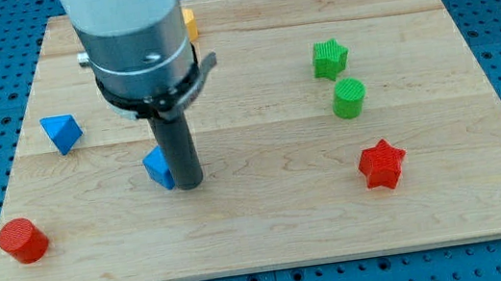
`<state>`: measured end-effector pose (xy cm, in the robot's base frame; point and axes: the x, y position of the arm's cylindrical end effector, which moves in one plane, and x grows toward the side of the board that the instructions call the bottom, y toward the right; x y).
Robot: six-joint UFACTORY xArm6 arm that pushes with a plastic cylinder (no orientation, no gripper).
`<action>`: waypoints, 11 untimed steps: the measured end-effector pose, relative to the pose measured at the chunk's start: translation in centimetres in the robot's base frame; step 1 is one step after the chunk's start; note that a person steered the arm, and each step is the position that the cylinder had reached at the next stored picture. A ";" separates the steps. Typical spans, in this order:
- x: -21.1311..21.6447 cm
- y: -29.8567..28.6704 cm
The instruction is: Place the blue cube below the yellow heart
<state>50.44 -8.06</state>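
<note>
Desk [271, 225]: wooden. Blue triangle [61, 132] near left edge. Red cylinder [22, 239] at bottom-left corner. Green star [329, 57] toward right, green cylinder [349, 97] just below it. Red star [382, 164] toward bottom-right.

my tip [189, 183] sat touching cube [158, 167] on its right; heart [188, 22] lay behind toward view's top
</note>
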 end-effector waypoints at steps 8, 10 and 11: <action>-9.9 -1.3; -11.6 -8.3; -14.4 -5.8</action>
<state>36.05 -13.85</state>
